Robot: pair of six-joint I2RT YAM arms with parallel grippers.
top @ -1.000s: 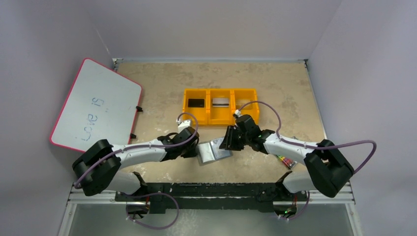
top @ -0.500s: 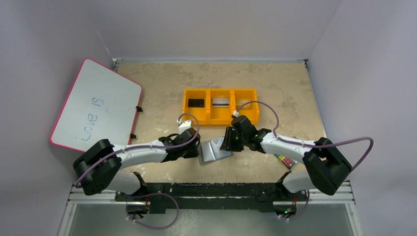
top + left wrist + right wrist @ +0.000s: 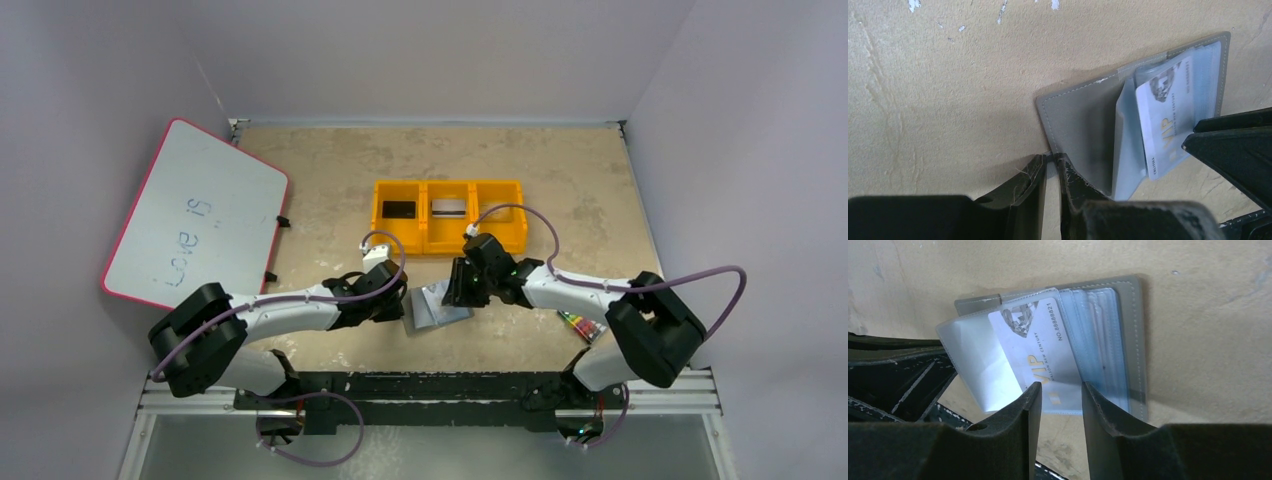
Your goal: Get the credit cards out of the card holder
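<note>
Open grey folding card holder (image 3: pixel 1078 120), corner pinched by left gripper (image 3: pixel 1052 165). Over white plastic VIP card (image 3: pixel 1033 340), right gripper (image 3: pixel 1060 390) spread: likely next, close on its edge, slide out.

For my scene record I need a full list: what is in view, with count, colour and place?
card holder: 1, grey, open on table between grippers
VIP card: 1, white, still in its pocket
tray: 1, yellow, behind holder
cards in tray: 2 seen, black left, silver middle
whiteboard: 1, white, pink rim, far left
crayon pack: 1, multicoloured, table's near right
left gripper: 1, black, pinching holder's edge
right gripper: 1, black, open over VIP card
</note>
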